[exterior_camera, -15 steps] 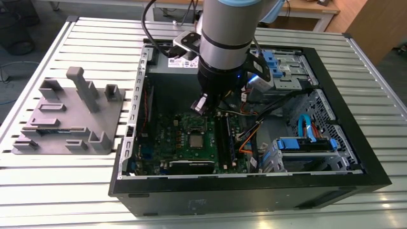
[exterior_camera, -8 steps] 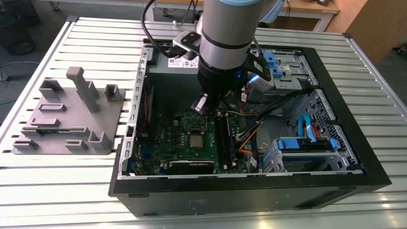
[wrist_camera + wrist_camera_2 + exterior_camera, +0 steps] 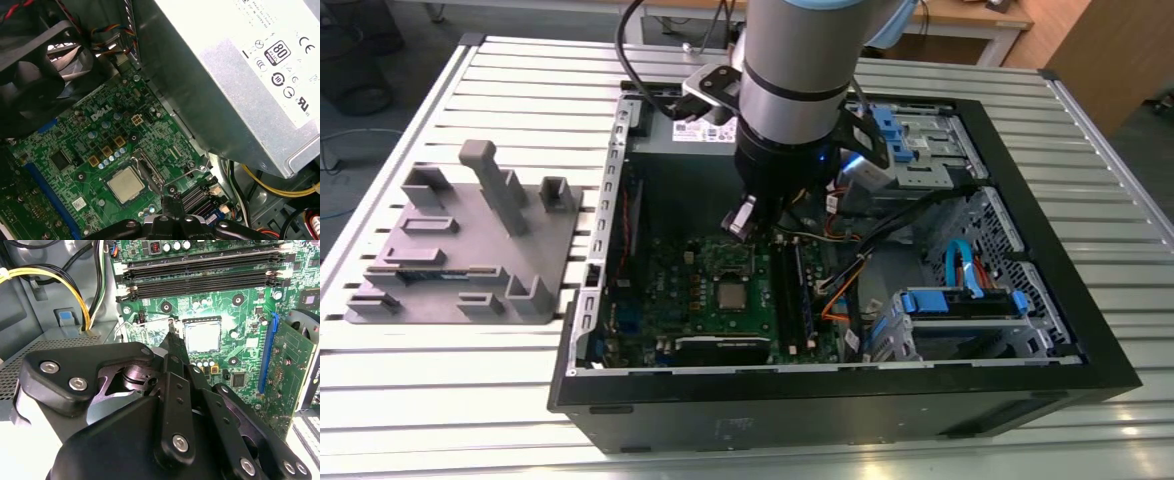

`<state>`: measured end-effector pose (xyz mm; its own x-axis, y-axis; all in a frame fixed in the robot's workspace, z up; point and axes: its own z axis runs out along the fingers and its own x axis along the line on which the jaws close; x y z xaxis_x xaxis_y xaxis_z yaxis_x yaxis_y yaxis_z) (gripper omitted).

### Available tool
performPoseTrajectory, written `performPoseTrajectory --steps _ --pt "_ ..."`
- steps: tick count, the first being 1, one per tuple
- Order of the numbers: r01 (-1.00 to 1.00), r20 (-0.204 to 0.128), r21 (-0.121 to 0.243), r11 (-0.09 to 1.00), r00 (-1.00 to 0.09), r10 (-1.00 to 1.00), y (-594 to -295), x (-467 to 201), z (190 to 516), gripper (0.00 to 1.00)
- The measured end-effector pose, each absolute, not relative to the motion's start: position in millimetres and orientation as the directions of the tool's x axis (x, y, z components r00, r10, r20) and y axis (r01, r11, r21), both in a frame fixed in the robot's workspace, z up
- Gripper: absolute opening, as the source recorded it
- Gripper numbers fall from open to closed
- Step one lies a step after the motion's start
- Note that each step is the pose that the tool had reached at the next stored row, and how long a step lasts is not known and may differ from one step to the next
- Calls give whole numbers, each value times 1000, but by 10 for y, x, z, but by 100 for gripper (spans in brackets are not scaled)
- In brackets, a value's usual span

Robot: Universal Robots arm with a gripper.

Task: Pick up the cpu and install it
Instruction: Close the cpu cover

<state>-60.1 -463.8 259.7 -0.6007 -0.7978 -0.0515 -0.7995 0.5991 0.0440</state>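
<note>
On the exterior view's left, a grey plastic fixture with upright posts (image 3: 460, 250) is standing on the slatted metal table (image 3: 454, 400), well apart from the work. Toward the middle, an open black computer case (image 3: 854, 405) is lying on its side with a green motherboard (image 3: 674, 290) on its floor. The cpu (image 3: 731, 293), a small flat square chip with a silvery metal top, is sitting flat in its socket about mid-board. It is just beside the long black memory slots (image 3: 790, 285), which are running along the board's edge on the exterior view's right. The black gripper (image 3: 743, 224) is hanging over the board, on the far side of the chip. In the second wrist view its fingers (image 3: 174, 347) are looking drawn together into one narrow tip with nothing between them, near a socket corner beside a thin wire lever (image 3: 150, 322). The chip is likely handling as light, stiff and thin, with a slippery smooth lid and a fragile underside. The safest hold is probably across two opposite sides of the pale rim, kept level.
</note>
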Motion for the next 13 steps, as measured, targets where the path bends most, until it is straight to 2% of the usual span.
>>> performPoseTrajectory --steps 13 --pt "-802 -49 42 595 -597 -801 -4625 -592 2597 11"
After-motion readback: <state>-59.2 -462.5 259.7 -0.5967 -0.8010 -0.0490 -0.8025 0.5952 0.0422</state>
